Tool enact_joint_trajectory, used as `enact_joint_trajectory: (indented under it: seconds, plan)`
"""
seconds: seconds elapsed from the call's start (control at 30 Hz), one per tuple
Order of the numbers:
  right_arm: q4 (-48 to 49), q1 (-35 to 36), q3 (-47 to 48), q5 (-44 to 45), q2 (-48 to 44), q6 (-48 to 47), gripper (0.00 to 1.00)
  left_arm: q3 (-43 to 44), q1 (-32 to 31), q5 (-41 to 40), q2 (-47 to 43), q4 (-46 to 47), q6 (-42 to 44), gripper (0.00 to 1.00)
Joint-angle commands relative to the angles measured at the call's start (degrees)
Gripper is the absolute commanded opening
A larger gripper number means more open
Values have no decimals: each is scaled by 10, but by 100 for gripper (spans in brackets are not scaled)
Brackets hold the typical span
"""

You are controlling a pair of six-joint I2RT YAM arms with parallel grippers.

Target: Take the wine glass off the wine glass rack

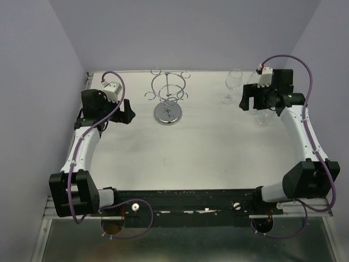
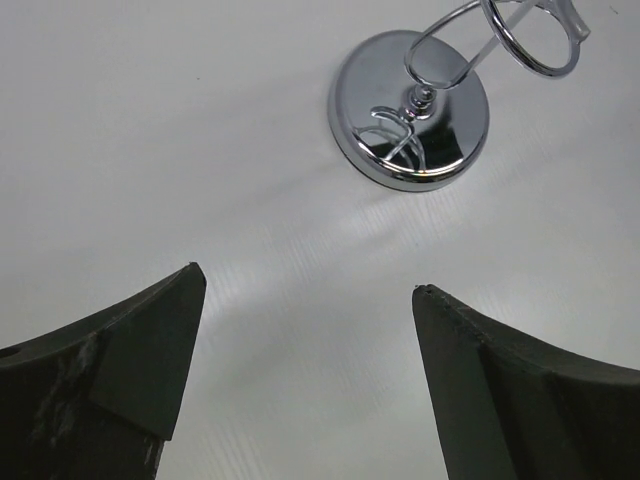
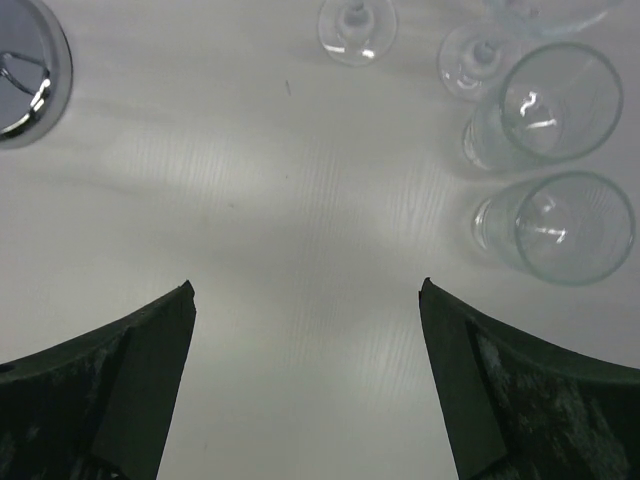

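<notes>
Left tool [image 2: 308, 280] and right tool [image 3: 306, 285] both hang over the tabletop [image 1: 207, 147] with fingers spread wide, and by my reading the lifting step is done: every ring on the rack [image 2: 410, 125] looks bare in the top view, with nothing hanging from the hoop. What is left, I judge, is only to draw the arms clear; for the right arm that calls for a straight retreat, since glassware stands close by its fingers and a sideways swing could knock it over

Neither tool holds or touches anything. Between the left tool's fingers only bare tabletop shows, with the rack just ahead and a little to the right. Between the right tool's fingers there is bare tabletop too

Outward from the right tool, the glass [image 1: 231, 87] stands upright on its foot near the far right of the tabletop, just beside that tool and well apart from the rack. Other glasses [image 3: 560, 225] stand upright close together ahead and to the right of the right tool, none of them on the rack
</notes>
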Motion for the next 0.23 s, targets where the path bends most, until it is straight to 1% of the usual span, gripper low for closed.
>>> enact_joint_trajectory:
  seconds: [0.0, 0.1, 0.2]
  plan:
    - [-16, -2, -78, 21, -70, 5, 100, 17, 7, -76, -46, -32, -17, 99]
    - [-10, -1, -123, -48, -123, -35, 100, 18, 6, -87, -61, -40, -30, 99]
    - [10, -1, -160, -96, -157, -40, 100, 16, 7, -103, -67, -42, -33, 99]
